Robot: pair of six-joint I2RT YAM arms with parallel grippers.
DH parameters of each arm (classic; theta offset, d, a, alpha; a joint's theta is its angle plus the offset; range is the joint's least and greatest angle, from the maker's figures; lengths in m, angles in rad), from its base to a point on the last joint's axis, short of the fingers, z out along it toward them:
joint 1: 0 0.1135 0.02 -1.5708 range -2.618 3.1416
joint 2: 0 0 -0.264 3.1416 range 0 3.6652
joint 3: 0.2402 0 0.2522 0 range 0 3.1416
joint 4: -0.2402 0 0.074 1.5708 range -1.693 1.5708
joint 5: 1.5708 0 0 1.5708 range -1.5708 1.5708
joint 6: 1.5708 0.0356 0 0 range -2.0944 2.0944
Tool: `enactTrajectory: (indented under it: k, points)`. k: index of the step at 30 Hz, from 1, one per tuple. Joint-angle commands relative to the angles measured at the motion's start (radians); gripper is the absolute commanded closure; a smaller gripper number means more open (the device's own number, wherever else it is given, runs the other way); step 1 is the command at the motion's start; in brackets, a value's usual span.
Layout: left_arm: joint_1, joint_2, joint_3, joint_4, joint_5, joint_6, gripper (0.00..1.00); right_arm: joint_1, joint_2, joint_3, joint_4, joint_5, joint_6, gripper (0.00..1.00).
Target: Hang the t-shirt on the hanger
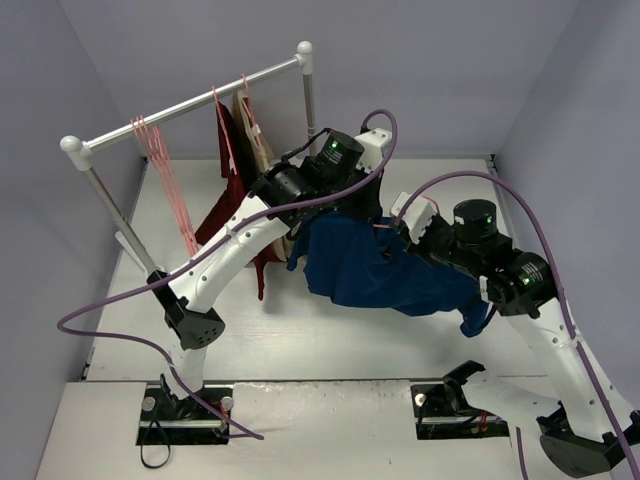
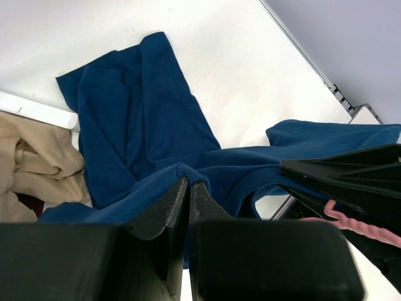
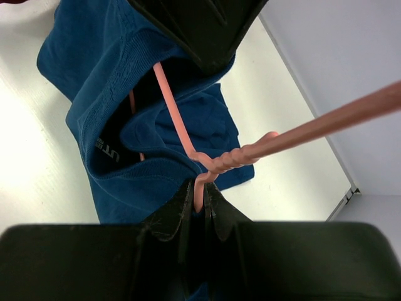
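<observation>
The dark navy t-shirt (image 1: 370,265) hangs bunched between my two grippers over the middle of the table, and its lower part lies on the surface (image 2: 144,119). My left gripper (image 2: 189,182) is shut on a ribbed edge of the cloth. My right gripper (image 3: 199,187) is shut on the pink wire hanger (image 3: 232,158), just below its twisted neck. One hanger arm runs into the t-shirt's (image 3: 100,75) neck opening, and the hook points out to the right. In the top view only a short pink piece of the hanger (image 1: 383,226) shows.
A clothes rack (image 1: 190,100) stands at the back left. It carries spare pink hangers (image 1: 165,170), a dark red garment (image 1: 230,190) and a tan garment (image 1: 258,140). Grey walls close in the table on three sides.
</observation>
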Motion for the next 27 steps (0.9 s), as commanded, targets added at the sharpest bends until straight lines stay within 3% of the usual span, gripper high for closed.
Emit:
enactTrajectory:
  k: [1,6,14,17,24,27]
  points:
    - [0.012,-0.024,0.046,0.085,0.054,0.023,0.90,-0.006,-0.015,-0.021,0.095,-0.041,0.026,1.00]
    - [0.046,-0.034,0.029,0.098,0.083,0.046,0.77,-0.012,-0.024,-0.056,0.105,-0.047,0.035,1.00]
    - [0.149,-0.102,-0.013,0.097,0.189,0.163,0.48,-0.030,-0.020,-0.084,0.122,-0.066,0.033,1.00]
    - [0.188,-0.193,-0.134,0.093,0.153,0.193,0.46,-0.036,-0.009,-0.086,0.132,-0.075,0.034,1.00]
    - [0.181,-0.330,-0.377,0.097,0.041,0.025,0.46,-0.040,-0.007,-0.075,0.142,-0.069,0.039,1.00]
    - [0.155,-0.378,-0.435,0.096,0.007,0.085,0.45,-0.040,-0.003,-0.071,0.142,-0.066,0.039,1.00]
